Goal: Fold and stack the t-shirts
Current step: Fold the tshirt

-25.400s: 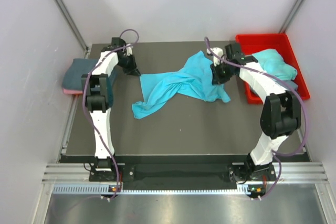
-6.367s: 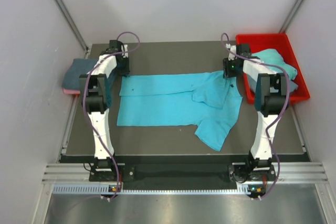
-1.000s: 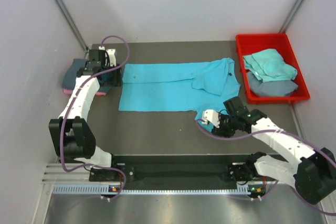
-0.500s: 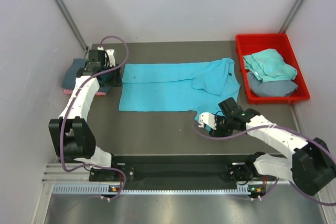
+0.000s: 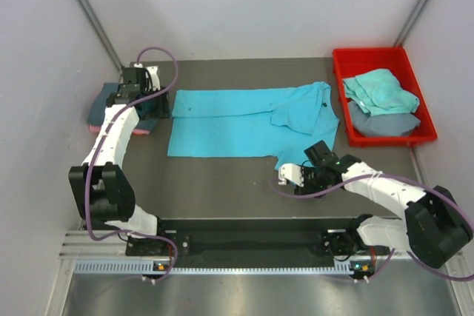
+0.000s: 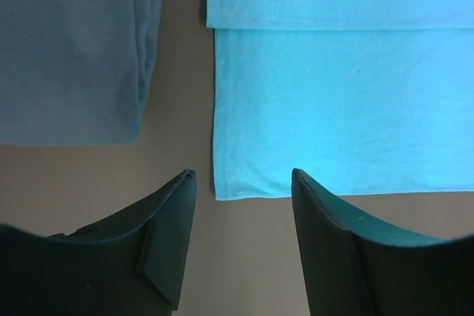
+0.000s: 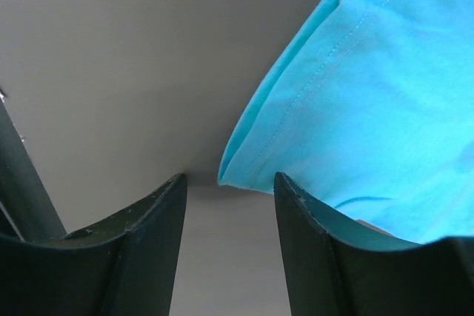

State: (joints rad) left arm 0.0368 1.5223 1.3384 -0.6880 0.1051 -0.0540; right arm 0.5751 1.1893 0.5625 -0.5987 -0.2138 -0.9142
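Right gripper (image 7: 229,180) is half open and empty, with the sleeve hem (image 7: 244,160) of the turquoise t-shirt (image 5: 237,120), spread flat on the table (image 5: 222,183), right between its jaws, so I'd go low and pinch both layers at that edge. Left gripper (image 6: 241,177) is open and empty too, with a shirt corner well below it, beside the folded grey shirt (image 6: 67,49). Can't tell if the right fingers touch the table.

Soft, even light from above; no glare.
The top view is sharp and evenly bright, the arms throwing only faint, blurred shadows on the dark table (image 5: 222,183). In both wrist views the near fingers (image 6: 167,257) are dark and slightly out of focus, while the turquoise t-shirt (image 6: 333,109) is crisp, its stitching plain in the right wrist view, with a thin shadow under its hem.
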